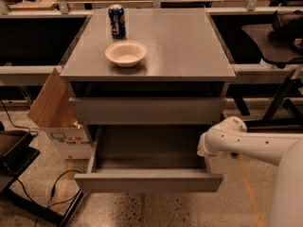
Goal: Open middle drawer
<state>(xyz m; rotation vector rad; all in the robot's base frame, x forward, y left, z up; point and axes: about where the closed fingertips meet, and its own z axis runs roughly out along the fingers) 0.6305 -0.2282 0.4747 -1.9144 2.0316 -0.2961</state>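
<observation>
Middle drawer [149, 182] — drawn well out toward us beneath the closed upper drawer front [147, 110], long axis left to right. The gripper [203, 149] lies at its right wall, behind the front panel; we cannot tell whether it is wide or narrow.

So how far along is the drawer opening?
Done: the grey drawer below the closed upper drawer front is pulled well out, its inside showing. In hand: the gripper on the white arm sits at that drawer's right side. Left: little, perhaps only backing away.
</observation>
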